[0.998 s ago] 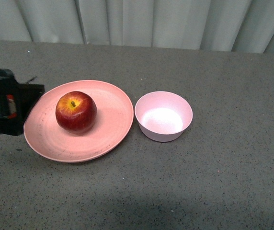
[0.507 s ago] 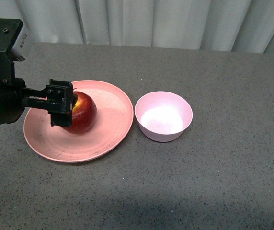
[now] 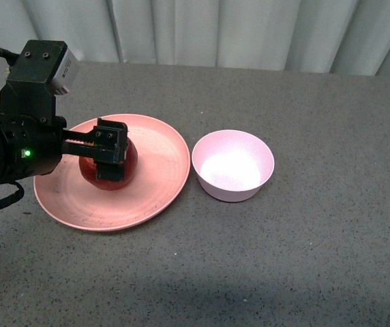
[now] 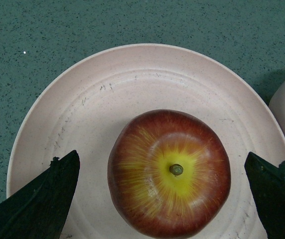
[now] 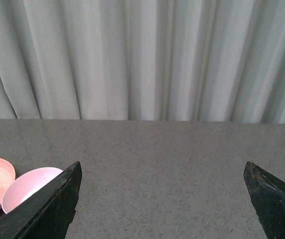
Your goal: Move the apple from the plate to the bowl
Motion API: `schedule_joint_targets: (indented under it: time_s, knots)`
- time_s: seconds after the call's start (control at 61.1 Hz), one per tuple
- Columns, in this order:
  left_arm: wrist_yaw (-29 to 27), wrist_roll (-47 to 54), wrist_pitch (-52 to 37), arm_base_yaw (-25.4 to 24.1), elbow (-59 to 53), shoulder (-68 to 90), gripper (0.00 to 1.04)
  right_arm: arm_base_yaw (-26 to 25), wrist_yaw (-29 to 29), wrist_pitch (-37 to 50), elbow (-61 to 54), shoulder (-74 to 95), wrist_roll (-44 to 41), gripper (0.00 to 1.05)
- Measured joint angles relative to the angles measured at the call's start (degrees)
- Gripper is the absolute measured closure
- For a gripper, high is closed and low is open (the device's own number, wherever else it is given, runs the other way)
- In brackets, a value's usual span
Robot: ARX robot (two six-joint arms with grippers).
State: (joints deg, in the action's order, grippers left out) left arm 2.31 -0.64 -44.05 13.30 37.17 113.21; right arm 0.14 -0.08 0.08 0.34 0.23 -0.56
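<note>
The left end effector (image 3: 110, 151) hangs over the apple (image 4: 170, 174) with its jaws spread wide. In the left wrist view its dark fingers (image 4: 38, 199) stand either side of the fruit, clear of the skin, so nothing is gripped yet. The apple sits upright on the plate (image 4: 132, 79), stem up, a little off the plate's centre. The bowl (image 3: 232, 191) stands empty just beside the plate on the counter (image 3: 304, 259), on the side away from the left arm.

The apple looks firm and rigid, with moderate weight for its size. Its glossy skin is probably slick, and its round form could let it roll or squirt out of a pinch set too high or too low. The best hold is likely across its widest girth, with pads on opposite sides below the shoulder. The squeeze should be firm enough to carry it but not bruise it.

The right end effector (image 5: 162, 199) is also spread open and holds nothing, well apart from the plate.
</note>
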Motion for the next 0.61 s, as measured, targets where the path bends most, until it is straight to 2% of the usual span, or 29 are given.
schedule_joint_targets:
  time_s: [0.605]
  knots:
    - [-0.66,0.42,-1.6,0.96,0.79,4.5,0.07,0.0,0.0,0.0,0.0,0.0,0.0,0.09]
